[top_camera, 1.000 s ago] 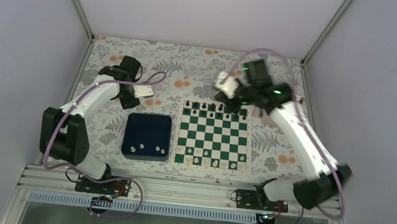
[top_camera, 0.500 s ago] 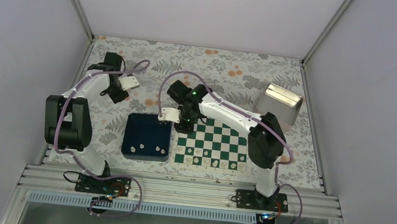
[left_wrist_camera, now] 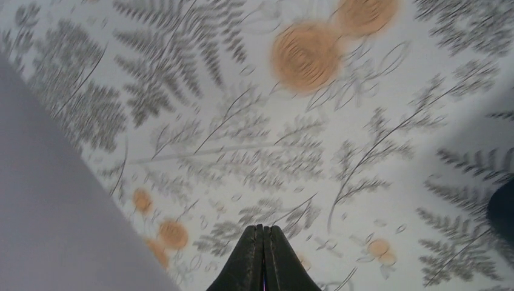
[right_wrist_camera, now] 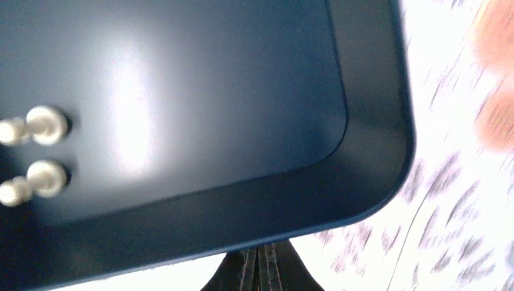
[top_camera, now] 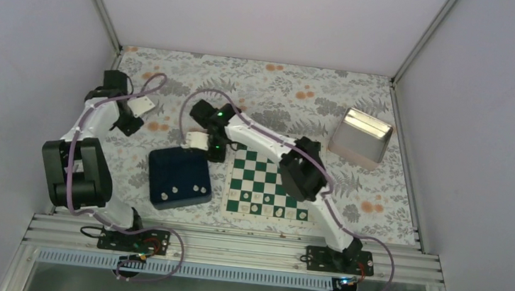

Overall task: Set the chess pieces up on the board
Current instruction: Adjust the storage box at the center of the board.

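Left gripper (left_wrist_camera: 263, 253): fingers together, empty, above floral tablecloth (left_wrist_camera: 363, 139), far left. Right gripper (right_wrist_camera: 260, 268): pressed together, empty, at far edge of dark navy square tray (right_wrist_camera: 376, 121). Small cream chess pieces (right_wrist_camera: 43, 124): four in tray, others on near rows of green-and-white checked board (top_camera: 258, 183), right of tray.

The far rows of the board (top_camera: 254, 188) are overhung by the right arm (top_camera: 262, 142), whose closed tool (top_camera: 215, 153) is held just above the far right corner of the navy tray (top_camera: 167, 165). The tray floor is open except for white chess pieces (top_camera: 174, 189) by its near edge. The left tool (top_camera: 130, 125), pressed shut, is held over bare tabletop (top_camera: 281, 94) near the side wall (top_camera: 35, 60). A metal tin (top_camera: 361, 135) is stood far right, right beside the board.
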`<state>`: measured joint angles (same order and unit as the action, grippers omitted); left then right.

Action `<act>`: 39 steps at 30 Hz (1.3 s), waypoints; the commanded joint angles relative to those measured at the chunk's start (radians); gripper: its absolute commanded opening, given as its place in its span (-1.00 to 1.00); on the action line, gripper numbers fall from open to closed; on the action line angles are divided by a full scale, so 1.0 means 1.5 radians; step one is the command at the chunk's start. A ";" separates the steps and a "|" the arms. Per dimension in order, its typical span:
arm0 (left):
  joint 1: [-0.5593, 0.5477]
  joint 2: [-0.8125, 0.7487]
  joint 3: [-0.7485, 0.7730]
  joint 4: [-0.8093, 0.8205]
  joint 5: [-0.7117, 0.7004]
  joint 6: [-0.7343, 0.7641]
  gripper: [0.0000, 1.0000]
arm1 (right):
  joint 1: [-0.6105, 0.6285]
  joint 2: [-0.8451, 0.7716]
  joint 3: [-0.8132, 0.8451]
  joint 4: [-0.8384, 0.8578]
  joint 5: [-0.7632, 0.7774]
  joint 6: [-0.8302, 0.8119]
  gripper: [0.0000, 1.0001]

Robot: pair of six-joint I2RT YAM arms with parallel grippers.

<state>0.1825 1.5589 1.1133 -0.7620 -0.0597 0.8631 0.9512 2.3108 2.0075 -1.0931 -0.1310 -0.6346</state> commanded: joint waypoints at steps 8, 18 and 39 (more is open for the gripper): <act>0.134 -0.055 -0.044 0.003 0.047 0.059 -0.95 | 0.128 0.122 0.234 0.070 0.007 -0.036 -0.93; 0.136 -0.060 -0.099 -0.002 0.007 0.077 -0.95 | 0.130 -0.037 0.043 0.011 0.039 -0.022 -0.92; 0.203 -0.080 -0.111 -0.065 -0.056 0.130 -0.95 | 0.226 0.093 0.149 0.029 -0.038 -0.026 -0.92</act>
<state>0.4637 1.4624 0.9592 -0.8124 -0.1452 1.0084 1.2999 2.4165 2.1536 -1.0897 -0.2020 -0.6872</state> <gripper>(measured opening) 0.024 0.039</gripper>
